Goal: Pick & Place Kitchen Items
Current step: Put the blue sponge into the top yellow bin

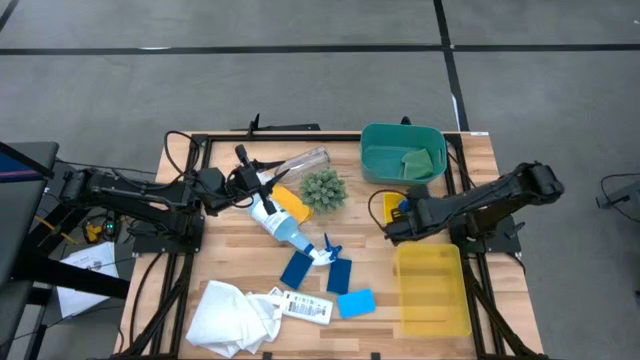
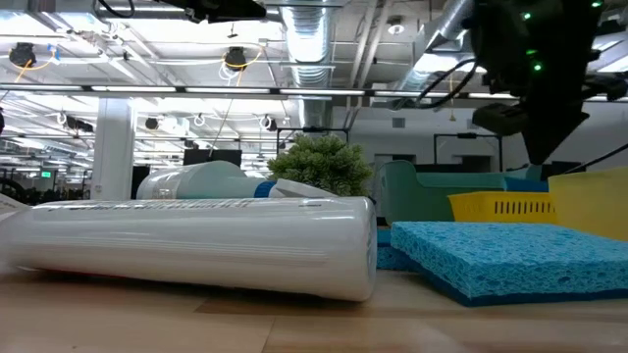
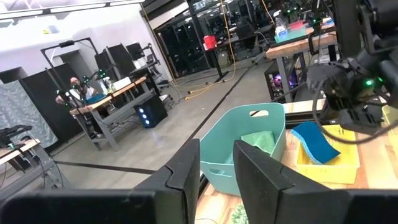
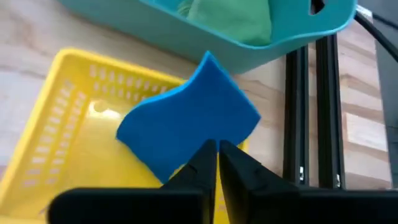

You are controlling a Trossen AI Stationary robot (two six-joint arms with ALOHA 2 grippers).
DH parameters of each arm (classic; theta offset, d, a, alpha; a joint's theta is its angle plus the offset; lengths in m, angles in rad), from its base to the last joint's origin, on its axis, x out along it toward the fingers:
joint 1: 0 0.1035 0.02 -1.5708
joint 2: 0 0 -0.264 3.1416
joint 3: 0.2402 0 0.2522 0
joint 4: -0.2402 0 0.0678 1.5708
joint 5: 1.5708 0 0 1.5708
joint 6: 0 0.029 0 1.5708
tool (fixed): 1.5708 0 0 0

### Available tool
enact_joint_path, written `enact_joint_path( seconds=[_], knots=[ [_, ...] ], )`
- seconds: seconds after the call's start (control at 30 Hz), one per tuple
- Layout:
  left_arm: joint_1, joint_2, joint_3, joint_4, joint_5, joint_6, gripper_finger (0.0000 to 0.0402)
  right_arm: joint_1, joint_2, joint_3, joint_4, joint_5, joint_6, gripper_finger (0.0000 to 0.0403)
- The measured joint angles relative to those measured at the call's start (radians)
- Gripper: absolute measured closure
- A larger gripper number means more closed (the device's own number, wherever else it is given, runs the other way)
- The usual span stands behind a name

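right gripper [image 4: 217, 149]: fingers closed, empty, above flat blue rectangular sponge [image 4: 186, 127] in small yellow slotted basket [image 4: 56, 106] | left gripper [image 3: 217, 163]: parted, empty, hovering | risk: thin corner pinch, may slip outside basket

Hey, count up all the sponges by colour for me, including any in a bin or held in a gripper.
Blue sponge: 4
Yellow sponge: 1
Green sponge: 1
Total: 6
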Motion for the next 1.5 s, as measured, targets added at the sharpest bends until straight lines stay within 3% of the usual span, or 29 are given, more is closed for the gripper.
enact_joint_path(
  seconds=[0.23,0.8,1.27,1.5],
  knots=[
    [0.000,0.000,0.000,0.000,0.000,0.000,0.0309,-0.051,-0.137,-0.137,0.101,0.002,0.014,0.0363],
    [0.000,0.000,0.000,0.001,0.000,0.000,0.0309,-0.082,-0.142,-0.183,0.118,0.134,0.033,0.0401],
    [0.000,0.000,0.000,0.001,0.000,0.000,0.0309,-0.132,-0.142,-0.249,0.149,0.108,0.012,0.0402],
    [0.000,0.000,0.000,0.001,0.000,0.000,0.0309,-0.068,-0.142,-0.238,0.190,0.049,-0.019,0.0402]
  ],
)
